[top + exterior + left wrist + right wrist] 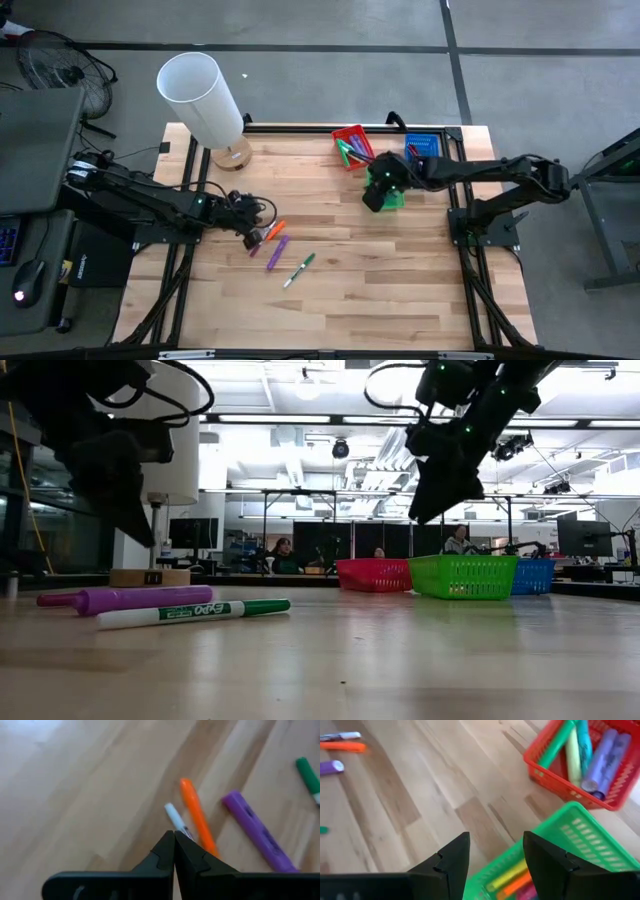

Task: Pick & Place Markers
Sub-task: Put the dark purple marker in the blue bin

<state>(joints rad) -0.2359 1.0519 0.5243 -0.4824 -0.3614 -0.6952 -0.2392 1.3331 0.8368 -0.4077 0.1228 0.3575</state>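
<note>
Several markers lie flat on the wooden table: an orange one (275, 229) (197, 822), a white-tipped one (175, 817) beside it, a purple one (277, 250) (130, 598) (257, 832) and a green-capped white one (298, 270) (190, 611). My left gripper (255, 237) (174, 845) is shut and hovers above the near ends of the white-tipped and orange markers; the low view shows it clear of the table (125, 480). My right gripper (380, 190) (495, 855) is open and empty above the green tray (392, 197) (560, 835), which holds yellow, orange and pink markers.
A red tray (352, 147) (580, 765) with several markers and a blue tray (423, 147) stand near the table's far edge beside the green one. A lamp with a white shade (200, 95) stands at the far left corner. Bare wood lies toward the near edge.
</note>
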